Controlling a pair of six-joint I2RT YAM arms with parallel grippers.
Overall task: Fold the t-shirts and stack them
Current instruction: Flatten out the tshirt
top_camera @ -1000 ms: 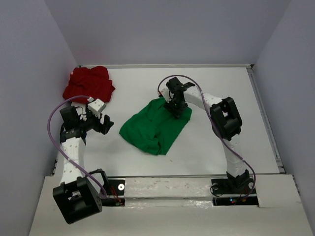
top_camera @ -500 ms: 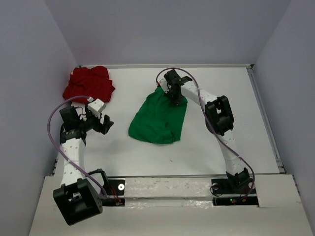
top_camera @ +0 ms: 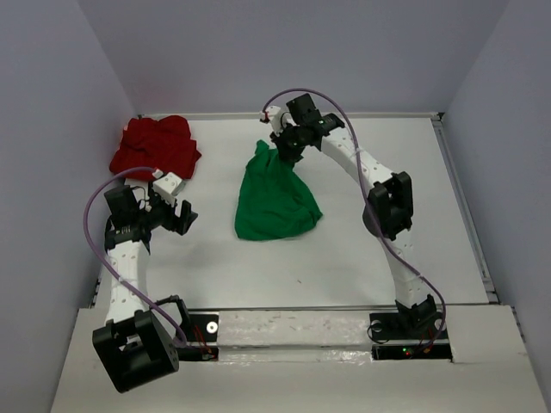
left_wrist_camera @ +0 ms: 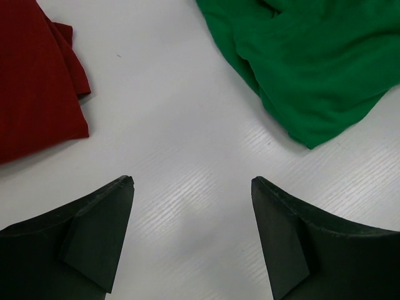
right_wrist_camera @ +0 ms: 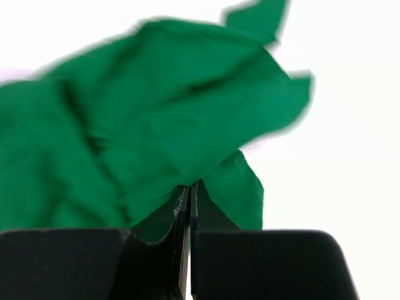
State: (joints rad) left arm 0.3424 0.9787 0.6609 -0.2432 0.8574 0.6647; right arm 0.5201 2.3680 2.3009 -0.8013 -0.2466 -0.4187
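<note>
Quick worry-list from my end of the link. The right pincer [right_wrist_camera: 189, 194] is squeezed together on just a thin bit of the green t-shirt's [top_camera: 274, 194] edge. From the right wrist cam it looks like a sliver of fabric between the tips and not much more. The rest of the shirt trails down from that pinch, upper middle of the overhead frame, and bunches on the desk [top_camera: 430, 215] around the center. My main fear is that a pinch this shallow slips once the cloth's weight or drag on the desk pulls at it, and the shirt flops back in a heap. Second, I can't tell if it has a corner, a hem or a random fold. If it's a random fold, pulling won't spread the shirt, it'll only twist it. The cloth is also blurry in the wrist cam, so it may be swinging. The left pincer [left_wrist_camera: 192, 181] is spread wide over bare desk at lower left, holding nothing, so it's no help tensioning. The red t-shirt [top_camera: 155, 146] sits crumpled in the upper left, near the wall, and could be awkward to reach.
</note>
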